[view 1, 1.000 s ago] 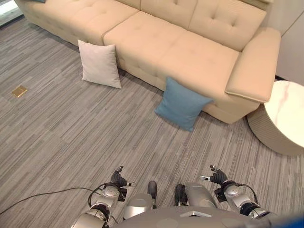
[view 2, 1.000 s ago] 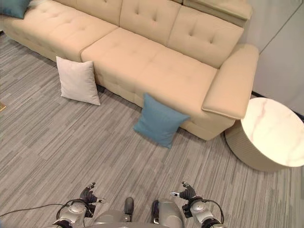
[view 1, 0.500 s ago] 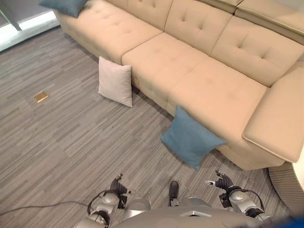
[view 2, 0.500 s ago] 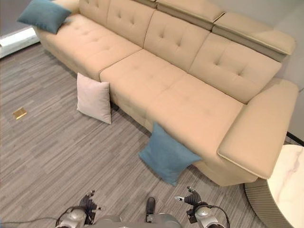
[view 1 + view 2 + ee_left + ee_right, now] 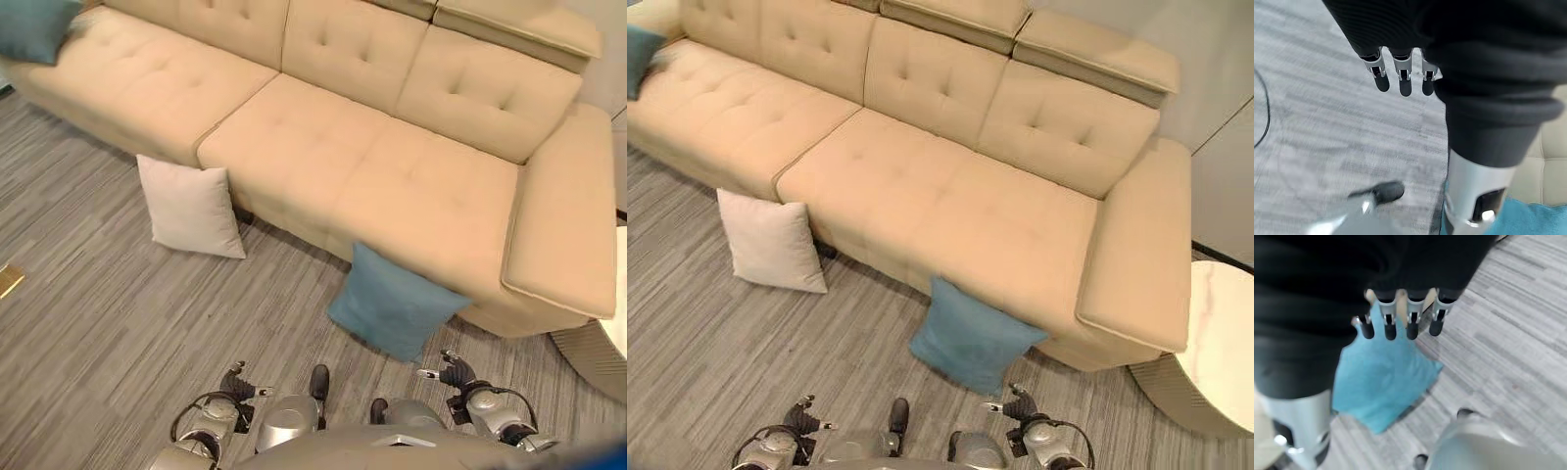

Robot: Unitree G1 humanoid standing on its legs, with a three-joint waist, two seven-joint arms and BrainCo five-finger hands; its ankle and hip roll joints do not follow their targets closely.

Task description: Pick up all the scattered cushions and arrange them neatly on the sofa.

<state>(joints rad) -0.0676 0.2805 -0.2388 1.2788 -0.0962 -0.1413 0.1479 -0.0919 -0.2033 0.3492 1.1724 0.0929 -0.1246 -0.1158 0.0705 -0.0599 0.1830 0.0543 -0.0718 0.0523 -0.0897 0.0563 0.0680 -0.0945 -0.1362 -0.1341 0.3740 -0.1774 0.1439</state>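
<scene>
A blue cushion [image 5: 392, 304] leans against the front of the beige sofa [image 5: 392, 166], on the floor just ahead of me; it also shows in the right wrist view as the blue cushion [image 5: 1383, 377]. A white cushion [image 5: 189, 207] leans on the sofa front further left. Another teal cushion [image 5: 34, 27] lies on the sofa's far left seat. My left hand [image 5: 238, 385] hangs low at the lower left, fingers [image 5: 1400, 78] straight and holding nothing. My right hand [image 5: 453, 376] hangs low at the lower right, close to the blue cushion, its fingers [image 5: 1400, 318] straight and empty.
A round white side table [image 5: 1225, 343] stands to the right of the sofa's armrest [image 5: 563, 215]. Grey striped carpet [image 5: 88, 333] covers the floor. A small brass floor plate [image 5: 10, 280] sits at the far left.
The camera has moved: the sofa and cushions now sit nearer in view. Both hands stay low at my sides, open as before.
</scene>
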